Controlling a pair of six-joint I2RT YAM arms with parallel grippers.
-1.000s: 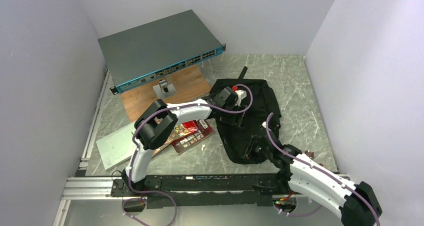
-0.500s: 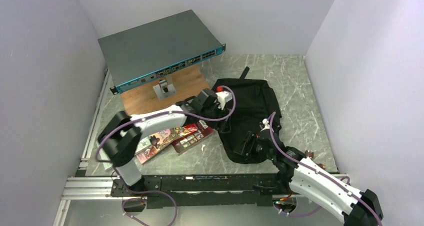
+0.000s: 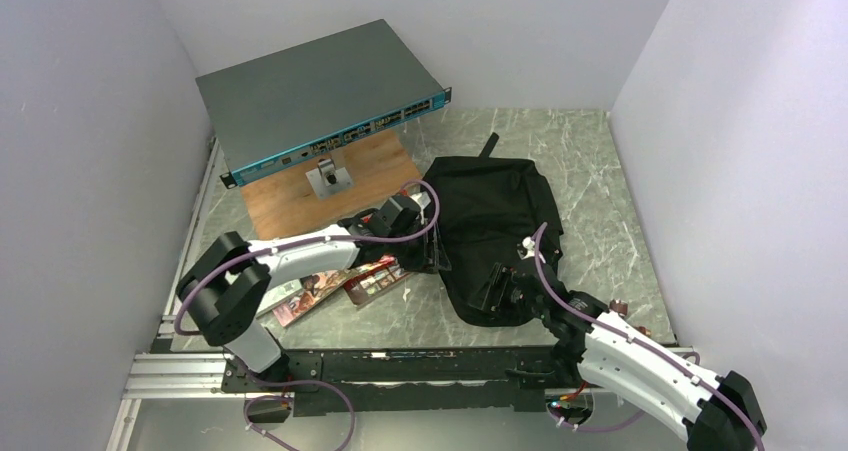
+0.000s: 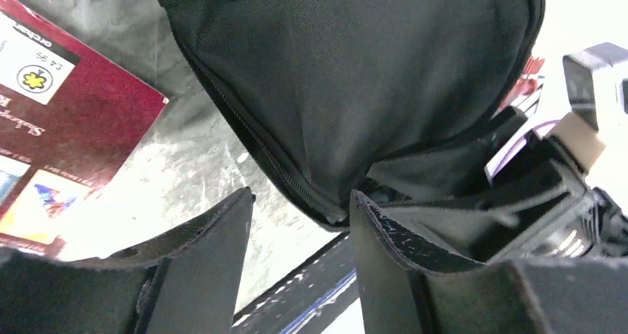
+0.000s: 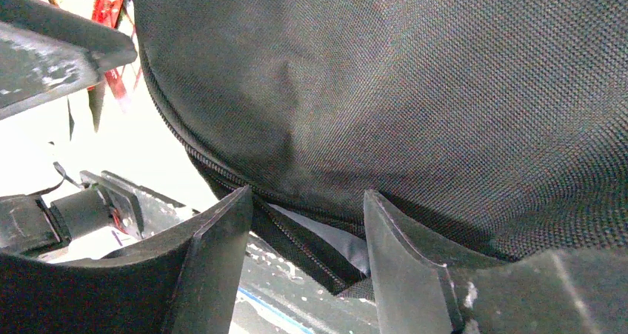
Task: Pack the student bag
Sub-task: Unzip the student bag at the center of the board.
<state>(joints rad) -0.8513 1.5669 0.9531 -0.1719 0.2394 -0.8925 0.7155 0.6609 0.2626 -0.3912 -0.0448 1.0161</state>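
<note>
The black soft fabric backpack (image 3: 500,211) lies on the marble tabletop (image 3: 590,171) at 3 o'clock. Glossy red books (image 3: 375,279) lie unpacked at its 9 o'clock, so packing seems barely begun. The left fingers (image 4: 207,234) and right fingers (image 5: 215,238) are spread at its zipper edge, pinching nothing.

Both arms (image 3: 630,356) have white shells, black joints, purple cables (image 3: 541,256), scuffed black fingers (image 4: 200,252).

A white sticker (image 4: 35,61) on the red book (image 4: 92,119) shows a yellow clover logo, seen upside down.
</note>
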